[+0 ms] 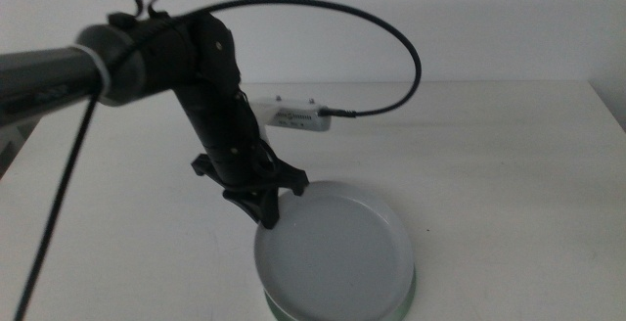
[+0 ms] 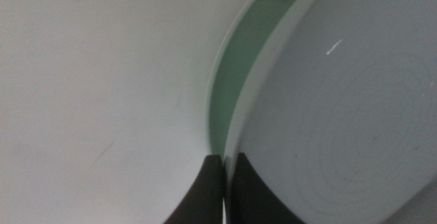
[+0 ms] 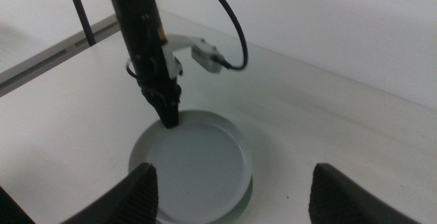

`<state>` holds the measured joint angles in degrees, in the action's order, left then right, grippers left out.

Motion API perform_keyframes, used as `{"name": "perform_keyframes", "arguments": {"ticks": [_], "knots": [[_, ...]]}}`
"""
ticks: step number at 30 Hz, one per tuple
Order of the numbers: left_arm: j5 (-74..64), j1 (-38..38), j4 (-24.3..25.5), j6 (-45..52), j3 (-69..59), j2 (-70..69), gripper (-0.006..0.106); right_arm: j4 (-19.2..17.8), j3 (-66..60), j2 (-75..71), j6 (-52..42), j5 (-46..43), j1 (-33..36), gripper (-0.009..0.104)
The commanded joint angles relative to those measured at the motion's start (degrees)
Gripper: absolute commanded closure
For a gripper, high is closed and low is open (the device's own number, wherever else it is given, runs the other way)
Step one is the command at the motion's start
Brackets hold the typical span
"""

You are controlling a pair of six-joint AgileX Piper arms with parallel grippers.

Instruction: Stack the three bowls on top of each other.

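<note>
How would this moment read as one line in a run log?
left gripper: shut on grey bowl rim | grey bowl: over green bowl | right gripper: open, waiting above

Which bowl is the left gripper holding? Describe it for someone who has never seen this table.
On the white table, a stack of bowls sits at the near edge. The left gripper pinches the far-left rim of the top one, the grey bowl. Below it, only the rim of the green bowl shows.
</note>
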<state>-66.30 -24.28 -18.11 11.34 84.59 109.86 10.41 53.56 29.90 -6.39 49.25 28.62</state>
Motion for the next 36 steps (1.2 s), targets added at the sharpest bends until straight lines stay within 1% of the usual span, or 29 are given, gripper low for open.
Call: {"name": "perform_keyframes", "arguments": {"ticks": [1,4,6,8,9,10,13,15,17,18,21,24,30,36], "knots": [[0.93,-0.90,-2.67,0.00,1.77,-1.58,0.105,-0.19,1.27,0.52,-0.48,-4.29,-0.37,0.036],[1.22,-1.30,-2.94,0.41,1.77,-0.51,0.105,-0.19,1.27,0.52,-0.48,-4.29,-0.37,0.036],[1.09,-1.30,-2.87,-0.22,1.77,-0.36,0.102,-0.19,1.27,0.52,-0.48,-4.29,-0.37,0.036],[1.09,-1.19,-2.81,-1.54,1.77,-0.36,0.095,-0.19,1.27,0.52,-0.48,-4.29,-0.37,0.036],[1.03,-1.20,-2.81,-1.60,1.77,-0.36,0.090,-0.19,1.27,0.52,-0.48,-4.29,-0.37,0.036],[0.96,-1.20,-2.81,-1.55,1.77,-0.36,0.083,-0.19,1.27,0.52,-0.48,-4.29,-0.37,0.036],[0.61,-1.20,-2.81,-1.25,1.79,-0.57,0.058,-0.19,1.27,0.52,-0.48,-4.29,-0.37,0.036],[0.16,-1.08,-2.17,-1.25,2.15,-1.29,0.036,-0.19,1.27,0.52,-0.48,-4.29,-0.37,0.036],[-1.22,-0.58,-1.18,-1.50,2.89,-2.38,0.017,-0.19,1.27,0.52,-0.48,-4.29,-0.37,0.036],[-2.12,-0.06,-1.14,-2.24,3.36,-3.22,0.010,-0.19,1.27,0.52,-0.48,-4.29,-0.37,0.036],[-3.75,1.49,-0.50,-4.81,4.07,-6.57,0.010,-0.19,1.27,0.52,-0.48,-4.29,-0.37,0.036],[-5.39,3.53,1.64,-7.33,4.06,-11.34,0.010,-0.19,1.27,0.52,-0.48,-4.29,-0.37,0.036],[-6.41,6.16,8.96,-12.05,3.93,-21.51,0.010,-0.19,1.27,0.52,-0.48,-4.28,-0.32,0.036],[-1.88,6.23,17.36,-14.18,3.99,-30.35,0.010,-0.19,1.27,0.52,-0.48,-4.28,-0.32,0.036]]}}
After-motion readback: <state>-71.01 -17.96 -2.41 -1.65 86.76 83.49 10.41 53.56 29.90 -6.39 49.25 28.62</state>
